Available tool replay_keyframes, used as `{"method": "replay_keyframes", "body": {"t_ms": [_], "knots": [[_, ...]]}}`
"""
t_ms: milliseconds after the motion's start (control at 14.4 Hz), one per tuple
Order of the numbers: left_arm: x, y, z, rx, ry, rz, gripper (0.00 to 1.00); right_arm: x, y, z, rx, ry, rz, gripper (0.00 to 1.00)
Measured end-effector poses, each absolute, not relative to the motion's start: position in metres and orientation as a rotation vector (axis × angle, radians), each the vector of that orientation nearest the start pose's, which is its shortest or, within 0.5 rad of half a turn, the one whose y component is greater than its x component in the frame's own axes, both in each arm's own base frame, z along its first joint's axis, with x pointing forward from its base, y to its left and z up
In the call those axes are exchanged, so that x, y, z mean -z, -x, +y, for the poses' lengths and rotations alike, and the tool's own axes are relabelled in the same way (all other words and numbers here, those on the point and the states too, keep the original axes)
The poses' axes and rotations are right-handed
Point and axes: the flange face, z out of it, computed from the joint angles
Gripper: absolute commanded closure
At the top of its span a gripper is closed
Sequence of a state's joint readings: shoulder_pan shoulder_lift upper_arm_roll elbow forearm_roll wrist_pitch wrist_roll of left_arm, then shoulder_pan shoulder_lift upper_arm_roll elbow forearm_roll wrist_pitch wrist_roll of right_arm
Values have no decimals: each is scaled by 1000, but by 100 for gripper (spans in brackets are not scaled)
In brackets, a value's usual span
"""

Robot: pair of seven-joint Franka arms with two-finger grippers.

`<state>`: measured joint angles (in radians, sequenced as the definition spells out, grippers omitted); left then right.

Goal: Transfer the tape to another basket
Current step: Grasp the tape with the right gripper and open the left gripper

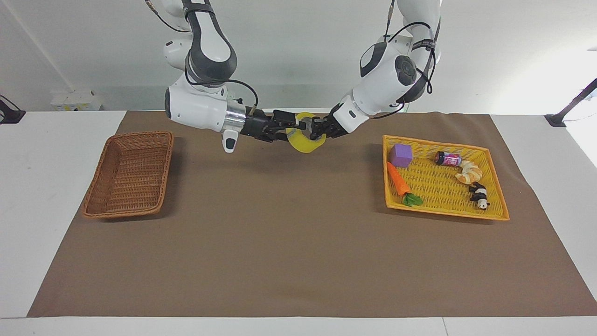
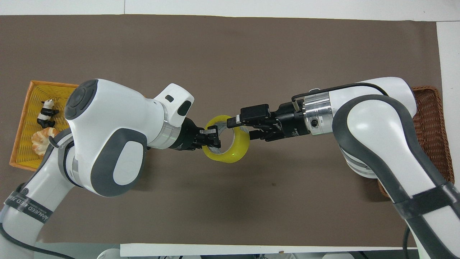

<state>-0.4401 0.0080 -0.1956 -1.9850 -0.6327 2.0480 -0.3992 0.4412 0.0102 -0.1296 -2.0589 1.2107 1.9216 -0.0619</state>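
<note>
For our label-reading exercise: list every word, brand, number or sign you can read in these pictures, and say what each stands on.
"MANUFEED": my best reading of pale print on the dark strap round the left arm; the rest is too blurred.
Small can in the yellow tray: label too small to read.
Tape: no readable print.

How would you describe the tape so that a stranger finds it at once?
Between the two arms, above the brown mat, the left gripper holds up the tape. It is the only yellow translucent ring; the right gripper straddles its rim, open.
</note>
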Motion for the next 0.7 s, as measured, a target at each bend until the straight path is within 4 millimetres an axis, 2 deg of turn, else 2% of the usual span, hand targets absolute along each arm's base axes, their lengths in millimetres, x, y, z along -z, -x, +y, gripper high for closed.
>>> {"method": "replay_keyframes", "body": {"t_ms": [488,627,697], "knots": [[-470,-436,-361,325,-2606,64,100,-453,-504,231,-274,2071,95,29],[-469,-435,-361,326,-2607,65,100,-452,-503,232,-281,2069,80,44],[-469,-435,-361,326,-2607,65,99,-452,-502,233,-290,2067,72,64]]}}
